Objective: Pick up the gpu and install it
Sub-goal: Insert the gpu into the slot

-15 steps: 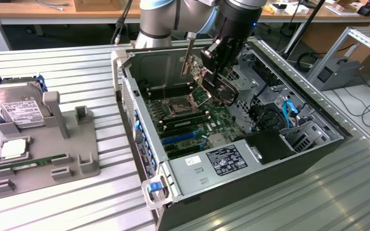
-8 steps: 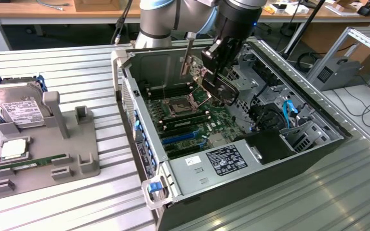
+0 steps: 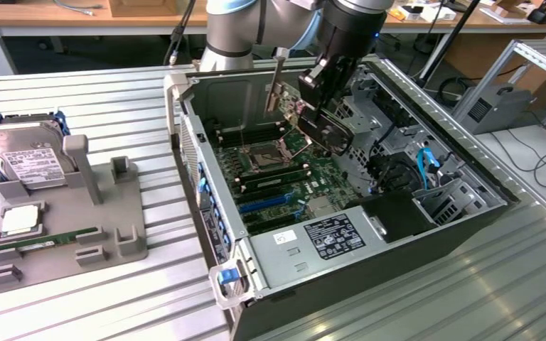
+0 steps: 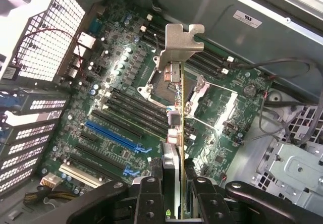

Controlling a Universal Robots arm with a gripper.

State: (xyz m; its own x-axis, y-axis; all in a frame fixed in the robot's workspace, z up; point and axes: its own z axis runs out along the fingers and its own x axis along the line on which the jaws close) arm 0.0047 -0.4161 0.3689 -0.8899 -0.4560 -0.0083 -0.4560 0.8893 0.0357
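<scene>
Hand (image 4: 175,196) clamps gpu (image 4: 179,41) edgewise; its long axis points bracket-first away from hand

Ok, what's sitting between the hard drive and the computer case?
In the exterior view, two upright posts of the gray holder, then a strip of bare slatted table.

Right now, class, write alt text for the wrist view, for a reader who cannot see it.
Two black fingers grip the gpu edge-on, its silver bracket pointing away from the camera, over a motherboard inside an open computer case. Black slots and one blue slot cross the board.
</scene>
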